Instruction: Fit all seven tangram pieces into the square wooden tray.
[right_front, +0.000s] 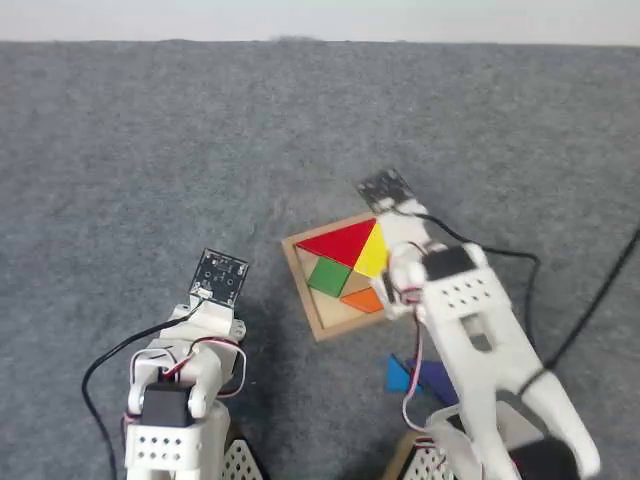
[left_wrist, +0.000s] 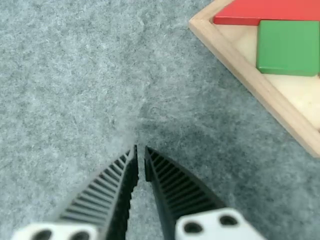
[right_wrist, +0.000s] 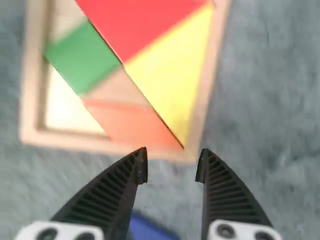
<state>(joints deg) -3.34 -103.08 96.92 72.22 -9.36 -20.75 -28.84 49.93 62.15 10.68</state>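
Observation:
The square wooden tray (right_front: 302, 290) lies turned at an angle on the grey carpet. In it are a red triangle (right_front: 340, 243), a yellow triangle (right_front: 372, 252), a green square (right_front: 327, 276) and an orange parallelogram (right_front: 362, 299). My right gripper (right_wrist: 171, 167) hangs open with nothing between its fingers, just outside the tray rim (right_wrist: 32, 75) by the orange parallelogram (right_wrist: 130, 125) and yellow triangle (right_wrist: 170, 75). My left gripper (left_wrist: 140, 154) is shut and holds nothing, over bare carpet a little off a tray corner (left_wrist: 235, 62). A blue piece (right_front: 398, 373) and a purple piece (right_front: 435, 378) lie on the carpet beside the right arm.
The left arm (right_front: 190, 370) stands at the front left, the right arm (right_front: 470, 320) reaches over the tray's near right side. A black cable (right_front: 590, 300) runs along the right. Open carpet stretches behind and left of the tray.

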